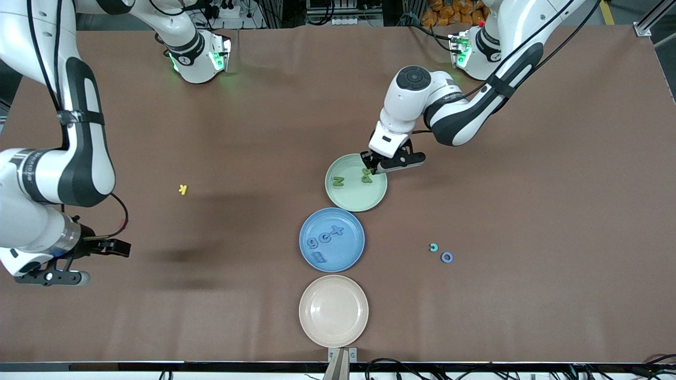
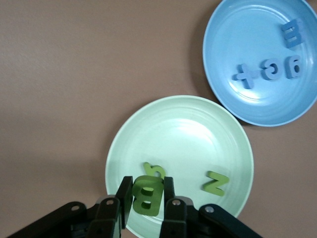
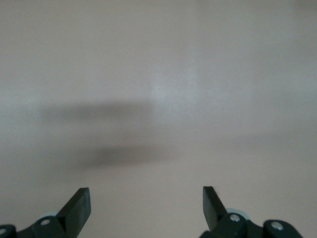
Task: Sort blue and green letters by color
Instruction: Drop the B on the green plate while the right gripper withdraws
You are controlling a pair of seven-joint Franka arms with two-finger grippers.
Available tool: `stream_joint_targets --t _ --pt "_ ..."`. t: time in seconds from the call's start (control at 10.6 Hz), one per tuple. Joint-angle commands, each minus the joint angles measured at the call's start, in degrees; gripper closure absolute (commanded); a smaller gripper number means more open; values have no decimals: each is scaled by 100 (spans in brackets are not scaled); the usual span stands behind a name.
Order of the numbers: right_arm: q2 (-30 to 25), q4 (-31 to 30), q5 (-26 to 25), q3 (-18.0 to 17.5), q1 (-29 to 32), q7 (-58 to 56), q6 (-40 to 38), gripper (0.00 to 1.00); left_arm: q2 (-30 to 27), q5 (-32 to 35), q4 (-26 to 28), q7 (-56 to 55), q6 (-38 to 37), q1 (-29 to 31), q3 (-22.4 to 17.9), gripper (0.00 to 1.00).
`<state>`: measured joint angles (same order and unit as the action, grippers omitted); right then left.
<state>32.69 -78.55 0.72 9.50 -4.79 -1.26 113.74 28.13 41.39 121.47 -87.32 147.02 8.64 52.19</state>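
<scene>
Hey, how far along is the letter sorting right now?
Done: four blue pieces lie in the blue plate, two green letters in the green plate. In hand: the left gripper, over that plate, is shut on a green B. Left: two small rings and a yellow piece on the table. The right gripper waits open.

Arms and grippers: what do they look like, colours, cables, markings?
Both arms are glossy white with black joint sections, and black cables run along their links. Green lights glow at both bases. The left gripper and the right gripper have black fingers on black bodies. No markings are readable.
</scene>
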Motion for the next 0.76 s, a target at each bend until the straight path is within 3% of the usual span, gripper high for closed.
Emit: stream_joint_targets --t 0.0,0.28,0.66 --pt "-508 -64 -142 -27 66 3 -395 0 -45 -8 -307 -547 -471 -484 -7 100" --pt "-886 -73 -142 78 66 -15 -992 0 104 27 -457 -769 -517 -1090 -287 100" --pt "-1571 -108 -142 87 110 -15 -1714 0 551 79 -887 -760 -517 -1951 -1165 100"
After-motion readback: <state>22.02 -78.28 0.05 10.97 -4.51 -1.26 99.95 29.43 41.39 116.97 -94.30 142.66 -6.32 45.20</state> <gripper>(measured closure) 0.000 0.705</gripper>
